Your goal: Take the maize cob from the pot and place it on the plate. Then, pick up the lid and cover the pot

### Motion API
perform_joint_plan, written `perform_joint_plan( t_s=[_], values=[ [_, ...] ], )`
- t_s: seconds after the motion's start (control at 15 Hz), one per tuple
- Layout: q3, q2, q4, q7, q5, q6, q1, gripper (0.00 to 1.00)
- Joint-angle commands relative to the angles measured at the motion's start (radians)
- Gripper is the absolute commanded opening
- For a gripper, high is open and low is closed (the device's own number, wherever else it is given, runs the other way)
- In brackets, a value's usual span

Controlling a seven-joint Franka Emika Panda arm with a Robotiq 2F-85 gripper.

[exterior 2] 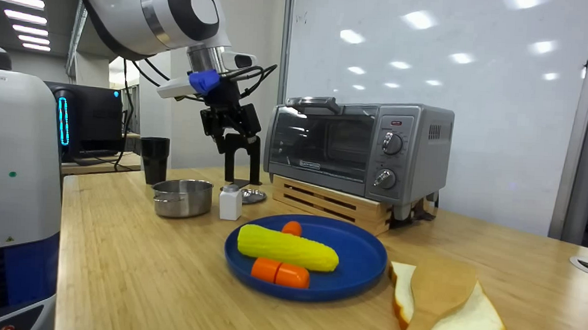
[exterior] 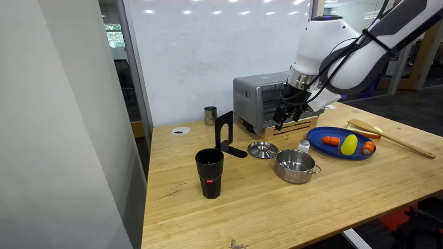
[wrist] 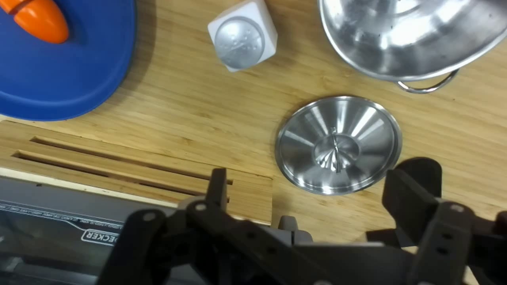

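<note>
The yellow maize cob (exterior: 349, 144) lies on the blue plate (exterior: 317, 139) with orange carrot pieces; the cob (exterior 2: 289, 248) and plate (exterior 2: 362, 253) show in both exterior views. The wrist view shows part of the plate (wrist: 79, 71), with the cob out of view. The steel pot (exterior: 294, 174) stands uncovered, with no food visible in it. The silver lid (exterior: 262, 150) lies knob up on the table beside the pot (wrist: 396, 51). My gripper (exterior: 286, 121) is open and empty, above the table near the oven. In the wrist view the lid (wrist: 336, 146) appears just ahead of the fingers (wrist: 311, 194).
A grey toaster oven (exterior 2: 336, 142) stands on a wooden rack (exterior: 290, 128) close to the gripper. A white shaker (wrist: 243, 37) stands between plate and pot. A black bookend (exterior: 218, 131) and black cup (exterior: 210, 173) stand nearby. A wooden spatula (exterior 2: 442, 289) lies on bread.
</note>
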Motion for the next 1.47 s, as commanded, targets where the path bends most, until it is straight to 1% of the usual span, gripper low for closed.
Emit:
perform_joint_plan(
  t_s=[0.0,0.27,0.33,0.47,0.87,1.4],
  values=[
    [-0.026,0.066,0.022,0.02,-0.054,0.072,0.015,1.0],
    [-0.05,0.119,0.038,0.024,-0.079,0.141,0.047,1.0],
    [-0.037,0.136,0.045,0.039,-0.101,0.156,0.038,1.0],
    [-0.042,0.165,0.059,0.047,-0.121,0.178,0.046,1.0],
    [-0.043,0.243,0.105,0.055,-0.151,0.207,0.049,1.0],
    [-0.041,0.289,0.145,0.048,-0.155,0.223,0.062,1.0]
  ],
)
